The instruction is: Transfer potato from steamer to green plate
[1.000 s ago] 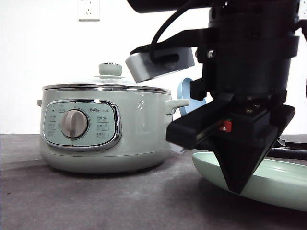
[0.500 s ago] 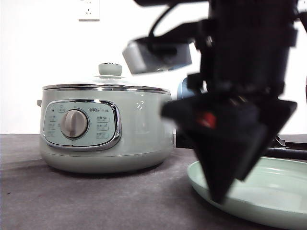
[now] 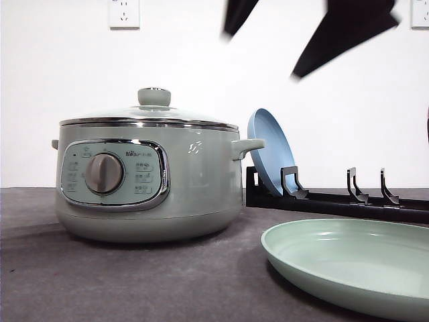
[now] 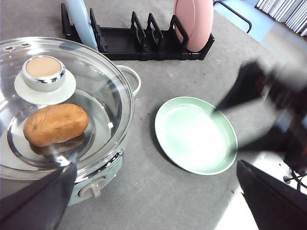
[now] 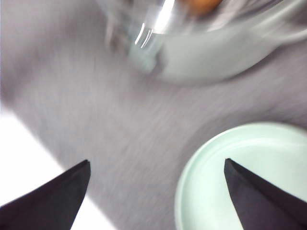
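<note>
- My left tool (image 4: 153,201) hangs high over the bench (image 4: 144,191), its two dark fingertips spread wide apart with nothing between them.
- My right tool (image 5: 156,191) is also spread wide and holds nothing; its wrist view is blurred, with one fingertip over bare bench and the other over the green plate (image 5: 249,177). From the front, its dark fingers (image 3: 342,33) show as a blur high up.
- The green plate (image 3: 348,261) lies flat on the grey bench (image 3: 134,282), nearest the front and to the right, with nothing on it.
- The steamer (image 3: 147,181) stands to the left, a little further back, apart from the plate, glass lid (image 4: 62,96) closed.
- The potato (image 4: 55,124) lies inside the steamer, visible through the lid just beside the lid knob (image 4: 44,74).
- Behind, a black rack (image 3: 335,198) holds a blue plate (image 3: 268,151) on edge and, at its other end, a pink plate (image 4: 194,21).
</note>
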Robot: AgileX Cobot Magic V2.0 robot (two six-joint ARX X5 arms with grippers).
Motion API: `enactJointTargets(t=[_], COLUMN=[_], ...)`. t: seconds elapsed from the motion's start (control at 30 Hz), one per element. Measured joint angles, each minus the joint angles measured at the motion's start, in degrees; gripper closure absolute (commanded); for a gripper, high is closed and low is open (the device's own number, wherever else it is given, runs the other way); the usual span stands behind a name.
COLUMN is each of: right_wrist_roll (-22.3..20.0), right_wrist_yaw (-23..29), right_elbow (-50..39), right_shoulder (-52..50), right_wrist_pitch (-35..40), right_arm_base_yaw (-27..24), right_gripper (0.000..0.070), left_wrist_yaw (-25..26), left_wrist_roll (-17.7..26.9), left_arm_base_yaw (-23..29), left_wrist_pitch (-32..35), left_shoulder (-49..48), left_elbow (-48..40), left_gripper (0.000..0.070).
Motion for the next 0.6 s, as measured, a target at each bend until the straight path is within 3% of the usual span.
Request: enactJointTargets(t=[0.37, 0.5, 0.6], right_wrist_roll=[-5.68, -7.19, -7.83], right_wrist_yaw=[-8.43, -10.4, -10.55], right_elbow=[0.0, 0.0, 0.0], right_shoulder=[-16.56, -19.45, -20.88], right_wrist_pitch=[-2.76, -6.03, -7.88], right_arm_base_yaw=[-20.8, -23.47, -23.56], right_gripper=[0.0137, 0.0136, 0.0074], left_wrist_yaw=[0.0, 0.0, 0.0], left_wrist_roll=[0.0, 0.0, -0.02], left_arm_base_yaw=[0.0, 0.0, 0.0], left_wrist_pitch=[0.0, 0.09, 0.47], left_shoulder=[0.0, 0.06, 0.33], left_elbow=[0.0, 0.0, 0.0], left_gripper=[0.0, 0.0, 0.0])
